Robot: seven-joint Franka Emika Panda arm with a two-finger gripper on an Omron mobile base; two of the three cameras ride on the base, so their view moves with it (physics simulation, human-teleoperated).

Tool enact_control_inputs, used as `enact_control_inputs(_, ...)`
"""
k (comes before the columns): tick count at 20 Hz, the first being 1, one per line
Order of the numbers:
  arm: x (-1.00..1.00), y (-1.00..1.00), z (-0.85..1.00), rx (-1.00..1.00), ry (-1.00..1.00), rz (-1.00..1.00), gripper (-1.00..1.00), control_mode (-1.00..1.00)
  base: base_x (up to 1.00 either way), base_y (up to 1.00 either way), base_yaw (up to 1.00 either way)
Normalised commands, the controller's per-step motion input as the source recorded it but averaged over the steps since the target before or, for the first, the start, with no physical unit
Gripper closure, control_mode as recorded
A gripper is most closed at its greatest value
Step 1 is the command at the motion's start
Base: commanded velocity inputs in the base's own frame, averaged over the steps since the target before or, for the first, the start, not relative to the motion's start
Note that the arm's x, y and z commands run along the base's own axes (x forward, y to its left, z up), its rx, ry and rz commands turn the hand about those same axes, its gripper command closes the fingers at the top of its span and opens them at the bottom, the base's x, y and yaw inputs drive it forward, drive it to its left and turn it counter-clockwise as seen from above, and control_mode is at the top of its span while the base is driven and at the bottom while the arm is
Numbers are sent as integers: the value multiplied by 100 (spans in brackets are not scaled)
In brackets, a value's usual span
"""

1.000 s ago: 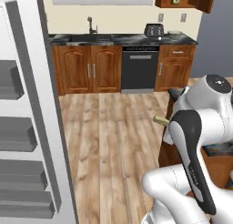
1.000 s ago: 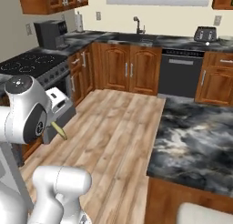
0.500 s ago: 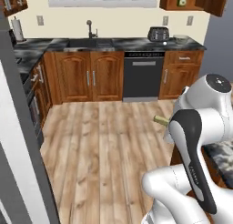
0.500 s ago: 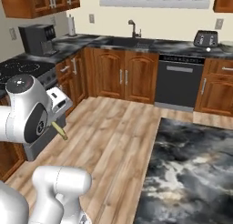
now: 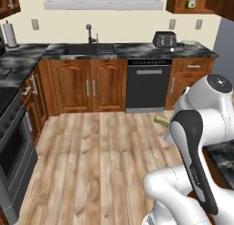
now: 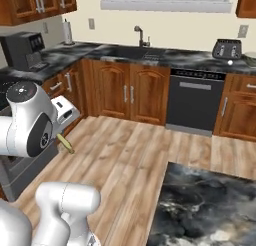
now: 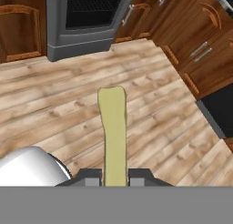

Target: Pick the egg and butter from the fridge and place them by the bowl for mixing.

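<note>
Olive-yellow butter [image 7: 113, 132] clamped in the gripper [image 7: 114, 176] above the wood floor [image 7: 173, 127].

Left base view: the butter's tip [image 5: 161, 121] pokes out at nine o'clock from the white arm [image 5: 201, 128]; the bowl [image 5: 189, 45] sits on the far counter at one o'clock, beside the toaster [image 5: 164, 38].
Right base view: the stick [image 6: 65, 143] juts from the hand toward five o'clock, over the floor.
Hand view: both fingers press the stick's sides; it points to twelve o'clock, toward the oven [image 7: 86, 18].

Butter [image 6: 65, 143] carried over the wood floor [image 6: 125, 160].
I see it jutting from my arm, the toaster [image 6: 227, 48] far off on the counter.
</note>
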Motion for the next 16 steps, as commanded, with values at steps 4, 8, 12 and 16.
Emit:
enact_control_inputs(4, 0, 0, 0, 0, 0, 0, 100, 100, 86, -4, 0)
enact_control_inputs(8, 0, 0, 0, 0, 0, 0, 100, 100, 85, -6, 0)
enact_control_inputs(12, 0, 0, 0, 0, 0, 0, 100, 100, 83, -6, -4)
enact_control_inputs(16, 0, 0, 0, 0, 0, 0, 100, 100, 79, -1, -16)
